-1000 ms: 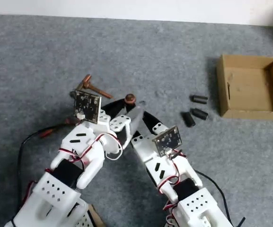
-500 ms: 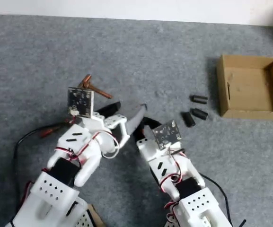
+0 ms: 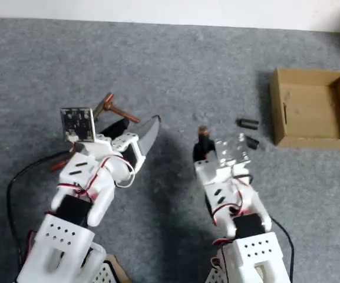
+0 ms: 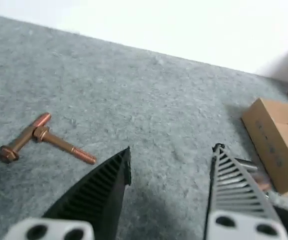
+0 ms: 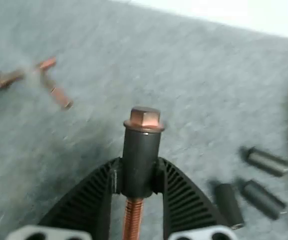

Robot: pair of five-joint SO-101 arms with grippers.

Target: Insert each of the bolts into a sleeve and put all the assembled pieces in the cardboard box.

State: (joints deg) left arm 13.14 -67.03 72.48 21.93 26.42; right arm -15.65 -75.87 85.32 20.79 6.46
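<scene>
**Right tool holds one assembled piece; left tool empty**

Right tool (image 5: pixel 140 171): fingers pressed onto a black cylindrical sleeve (image 5: pixel 141 152) with a copper-coloured hex-head bolt (image 5: pixel 144 118) through it. The piece's long axis runs in line with the fingers. The hex head sits at the end away from the wrist. The threaded shank comes out of the sleeve's near end, between the fingers. In the high view the right tool (image 3: pixel 204 148) is between the two arms' work areas. The head (image 3: pixel 203 130) points towards the far side of the grey felt counter (image 3: pixel 217 59).

Left tool (image 4: pixel 172 150): fingers spread wide, nothing between them. It is over the counter near the two loose copper bolts (image 4: pixel 64 145).

Loose copper bolts (image 3: pixel 124 112): lying flat, touching in a rough T. In the high view one lies on a diagonal, its threaded end towards the left tool (image 3: pixel 140 124).

Three loose black sleeves (image 5: pixel 266 161): lying flat, near each other but apart. They lie between the right tool and the open brown cardboard box (image 3: pixel 274 109). The sleeve (image 3: pixel 247 123) nearest the box lies with its long axis pointing roughly at the box wall.
</scene>
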